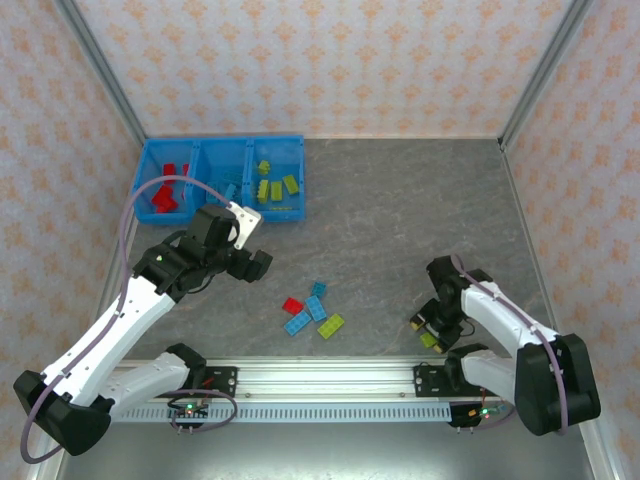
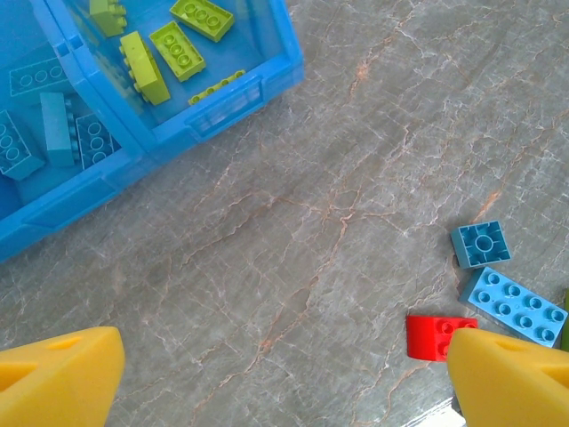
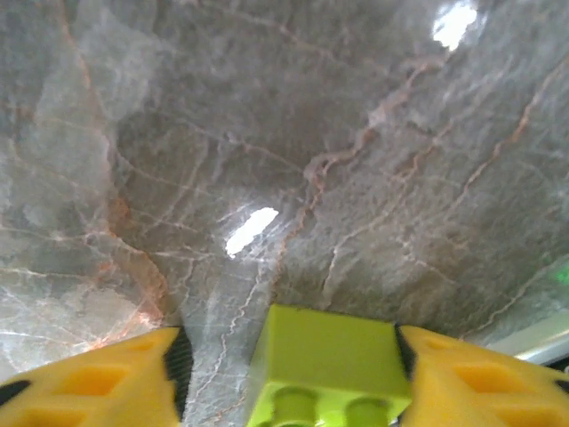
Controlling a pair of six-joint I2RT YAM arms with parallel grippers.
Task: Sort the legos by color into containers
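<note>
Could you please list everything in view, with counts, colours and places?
tray: one, bright blue, three bins, far left of table
red bricks: several, left bin
light blue bricks: several, middle bin
lime bricks: about five, right bin
loose red brick: one, table centre
loose light blue bricks: three, beside it
loose lime brick: one, same cluster
another lime brick: one, between the right jaws
table: one, grey marbled
left arm: white, jaws open above bare table
right arm: white, jaws around that brick, gap beside one finger

The bench (image 1: 400, 220) lies bare right of the containers (image 1: 285, 213) and across its far half. Loose legos (image 1: 316, 308) clutter the near middle; the left pincer (image 2: 284, 378) hangs, jaws wide, between them and the containers.
</note>
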